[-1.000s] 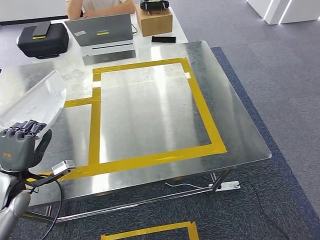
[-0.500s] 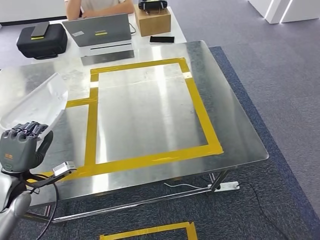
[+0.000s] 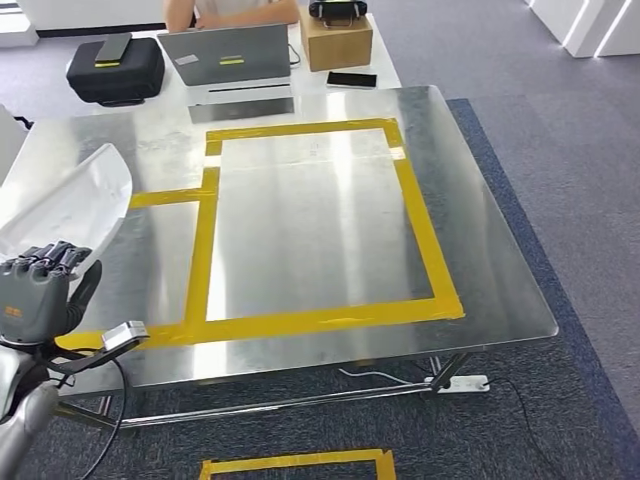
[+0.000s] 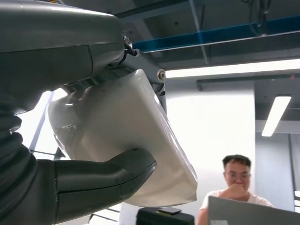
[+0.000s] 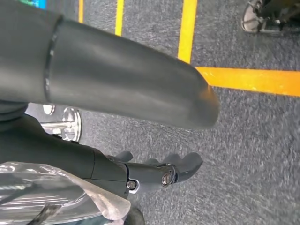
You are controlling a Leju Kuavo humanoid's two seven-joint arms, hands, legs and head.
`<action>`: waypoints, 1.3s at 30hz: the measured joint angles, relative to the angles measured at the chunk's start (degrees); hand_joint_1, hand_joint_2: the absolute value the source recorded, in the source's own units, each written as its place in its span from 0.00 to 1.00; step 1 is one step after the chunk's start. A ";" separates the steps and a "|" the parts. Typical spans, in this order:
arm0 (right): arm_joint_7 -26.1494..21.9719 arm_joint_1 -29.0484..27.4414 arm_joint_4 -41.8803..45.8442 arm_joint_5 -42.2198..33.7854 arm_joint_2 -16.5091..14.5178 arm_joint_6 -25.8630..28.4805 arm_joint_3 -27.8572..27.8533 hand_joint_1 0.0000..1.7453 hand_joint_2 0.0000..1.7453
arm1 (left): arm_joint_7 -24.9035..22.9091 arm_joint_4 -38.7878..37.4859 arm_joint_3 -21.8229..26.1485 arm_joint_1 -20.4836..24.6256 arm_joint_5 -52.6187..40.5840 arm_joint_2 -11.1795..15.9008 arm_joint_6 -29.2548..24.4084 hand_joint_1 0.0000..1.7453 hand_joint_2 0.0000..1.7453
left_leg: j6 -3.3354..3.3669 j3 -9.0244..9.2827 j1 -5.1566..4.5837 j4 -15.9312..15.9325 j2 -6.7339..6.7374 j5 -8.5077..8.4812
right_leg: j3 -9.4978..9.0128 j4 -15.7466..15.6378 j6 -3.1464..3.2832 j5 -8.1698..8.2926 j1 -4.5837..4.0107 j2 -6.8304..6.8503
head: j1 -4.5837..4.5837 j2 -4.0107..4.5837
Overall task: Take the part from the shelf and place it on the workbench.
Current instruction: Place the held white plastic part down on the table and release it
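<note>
The part (image 3: 72, 205) is a pale curved piece wrapped in clear plastic. My left hand (image 3: 38, 295) holds it over the left end of the steel workbench (image 3: 483, 260), near its front edge. In the left wrist view the thick thumb (image 4: 106, 180) presses under the part (image 4: 120, 126) and the fingers clamp it from the other side. A rectangle of yellow tape (image 3: 426, 235) marks the middle of the benchtop. My right hand (image 5: 106, 93) hangs over grey carpet, its fingers (image 5: 166, 171) apart and holding nothing.
Beyond the bench a white table carries a laptop (image 3: 230, 55), a black case (image 3: 115, 70), a cardboard box (image 3: 336, 40) and a phone (image 3: 349, 79); a person (image 3: 226, 10) sits there. A power strip (image 3: 464, 383) and yellow floor tape (image 3: 298, 463) lie below the front edge.
The whole picture has shifted to the right, so the camera has turned. My left hand keeps its hold on the part at the same place in view.
</note>
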State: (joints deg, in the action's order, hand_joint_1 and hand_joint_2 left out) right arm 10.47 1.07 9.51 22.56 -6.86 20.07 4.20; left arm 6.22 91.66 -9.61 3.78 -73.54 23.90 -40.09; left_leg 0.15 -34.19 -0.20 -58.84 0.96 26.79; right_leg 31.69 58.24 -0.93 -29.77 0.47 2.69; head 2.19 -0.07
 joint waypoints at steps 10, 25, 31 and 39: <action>-0.02 -0.17 0.00 0.16 0.00 -0.19 0.15 0.00 0.00 | -0.03 -0.63 -0.03 0.56 -0.02 -0.03 0.09 1.00 1.00 | 1.61 0.58 0.24 0.90 -1.93 -0.22 | 7.61 13.21 -1.01 -3.86 0.08 -2.61 | -0.42 0.01; 0.43 0.18 0.00 -0.19 -0.02 -1.27 0.09 0.00 0.00 | 1.59 -6.12 -3.09 2.29 -2.04 -0.16 0.33 1.00 1.00 | 0.70 0.72 0.03 1.01 -2.54 -0.15 | 1.30 -0.16 -0.18 1.26 -0.05 -3.47 | -0.31 0.01; 0.48 0.22 0.00 -0.04 -0.02 -1.44 0.08 0.00 0.00 | 2.49 -8.35 -4.36 3.04 -0.61 -0.57 1.27 1.00 1.00 | 0.26 0.69 0.06 0.99 -2.54 -0.11 | 1.25 -0.15 -0.15 1.24 -0.05 -3.45 | -0.34 0.01; 0.32 0.44 0.00 0.35 -0.02 -1.79 0.08 0.00 0.00 | 1.80 -16.69 -8.29 5.71 -0.95 -1.99 3.99 1.00 1.00 | 0.29 0.66 -0.16 0.89 -2.54 -0.10 | 1.22 -0.17 -0.18 1.26 0.20 -3.45 | -0.34 0.01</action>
State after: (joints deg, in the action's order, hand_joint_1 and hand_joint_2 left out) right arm 10.80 1.51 9.51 22.91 -6.88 18.28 4.28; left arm 8.03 74.96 -17.89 9.49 -74.49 21.91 -36.10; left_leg 0.44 -33.53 -0.36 -57.94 -1.58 26.69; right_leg 32.91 58.07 -1.11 -28.52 0.67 -0.76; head 1.84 -0.07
